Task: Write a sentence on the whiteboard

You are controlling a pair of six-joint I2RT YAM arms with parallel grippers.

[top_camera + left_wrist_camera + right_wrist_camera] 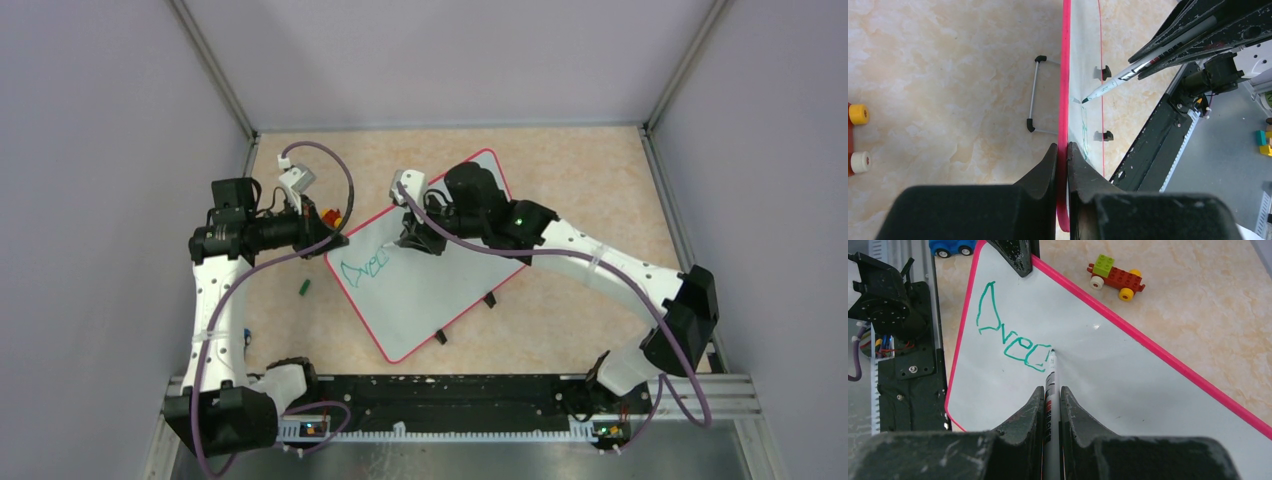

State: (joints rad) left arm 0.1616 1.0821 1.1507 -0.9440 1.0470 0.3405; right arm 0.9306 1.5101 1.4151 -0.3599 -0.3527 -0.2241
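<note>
Sentence [1018, 347] stood barely begun, green on the whiteboard [430, 290] mid-table. My right gripper [1052, 395] pinched the marker [1052, 371], tip at the lettering's right end, blank board running right. Farther left, my left gripper [1063, 150] clamped the red rim [1064, 75].

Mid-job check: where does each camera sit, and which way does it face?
Top external: above and behind the bases, looking down on the table; left arm and right arm flank the whiteboard.
Left wrist: looks past the left hand, shut on the whiteboard's red rim.
Right wrist: looks past the right hand, shut on the marker, at the green lettering.
Shared: both wrist views show the marker tip at the whiteboard.
</note>
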